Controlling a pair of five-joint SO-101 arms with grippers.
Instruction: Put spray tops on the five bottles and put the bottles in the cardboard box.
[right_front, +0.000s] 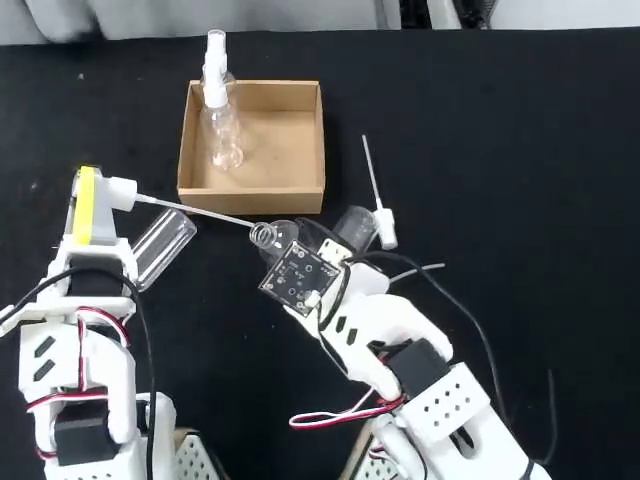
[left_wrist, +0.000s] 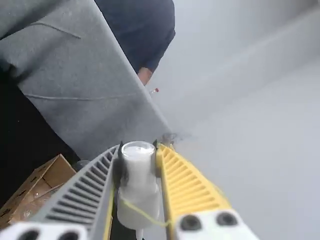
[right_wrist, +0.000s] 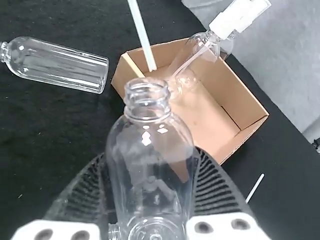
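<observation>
My left gripper (right_front: 95, 190) (left_wrist: 137, 155) is shut on a white spray top (right_front: 120, 192) (left_wrist: 137, 175). Its thin tube (right_front: 200, 212) (right_wrist: 142, 35) slants toward the open mouth of a clear bottle (right_front: 280, 238) (right_wrist: 150, 165), and the tube's tip is just at that neck. My right gripper (right_front: 300, 252) (right_wrist: 150, 167) is shut on that bottle, in front of the cardboard box (right_front: 250, 195) (right_wrist: 240, 115) (left_wrist: 35, 190). Inside the box leans a bottle with a spray top (right_front: 220, 120) (right_wrist: 200, 50).
An uncapped bottle (right_front: 165, 248) (right_wrist: 55, 62) lies on the black table between the arms. Another clear bottle (right_front: 355, 225) and a loose spray top with its tube (right_front: 385, 225) lie right of the held bottle.
</observation>
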